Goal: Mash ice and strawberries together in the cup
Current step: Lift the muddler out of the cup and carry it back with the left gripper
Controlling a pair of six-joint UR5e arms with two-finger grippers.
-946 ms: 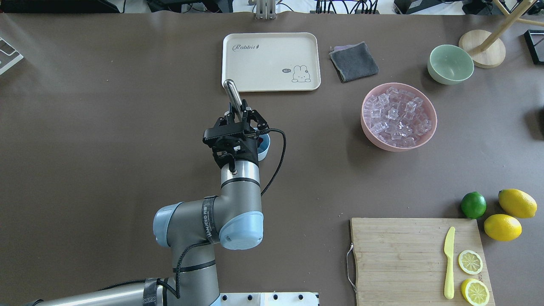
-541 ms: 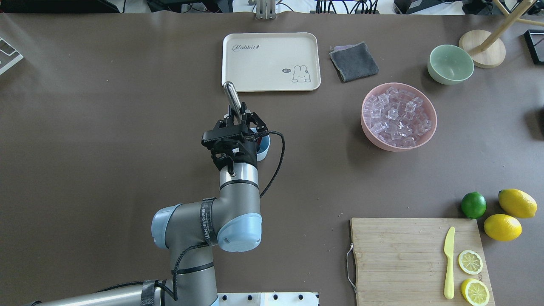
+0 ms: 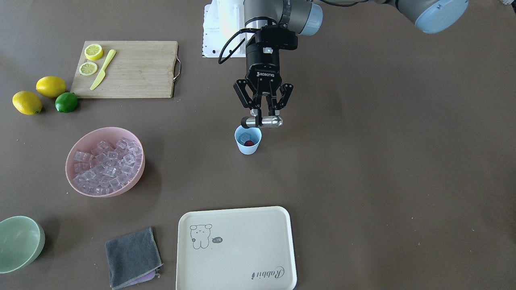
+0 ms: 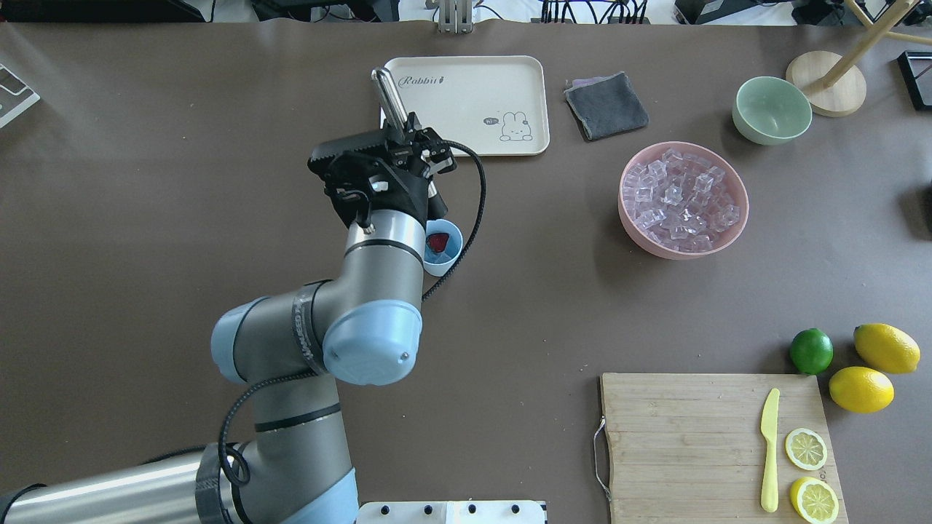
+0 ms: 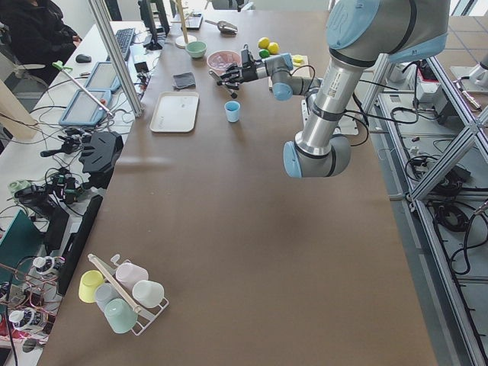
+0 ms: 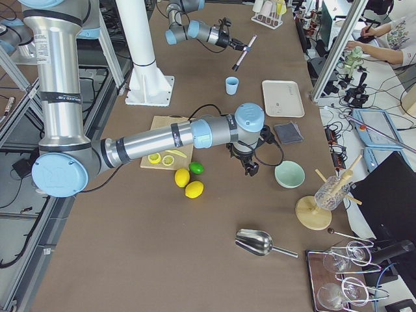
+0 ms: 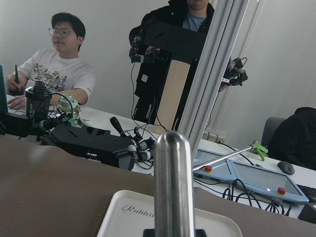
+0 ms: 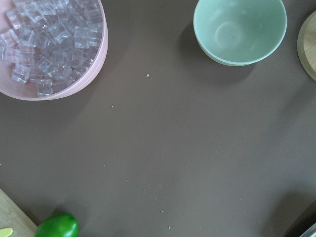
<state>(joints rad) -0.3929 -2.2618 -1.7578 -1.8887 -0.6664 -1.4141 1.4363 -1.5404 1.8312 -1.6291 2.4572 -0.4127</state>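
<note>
The light-blue cup stands upright mid-table. Inside lie the red strawberry and a clear cube of ice. My left gripper hangs above the cup, a little to the robot's side of it, and is shut on a polished metal muddler. The muddler is tilted and its tip is clear of the cup. My right gripper shows in the exterior right view, low between the pink bowl and the green bowl; I cannot tell its state.
A cream tray lies beyond the cup, with a grey cloth to its right. A pink bowl holds several more ice cubes. A green bowl, a cutting board with knife and lemon slices, a lime and lemons sit to the right.
My left gripper has risen and swung toward the tray, lifting the muddler out of the cup. The cup's inside, hidden before by the hand, now shows the strawberry.
</note>
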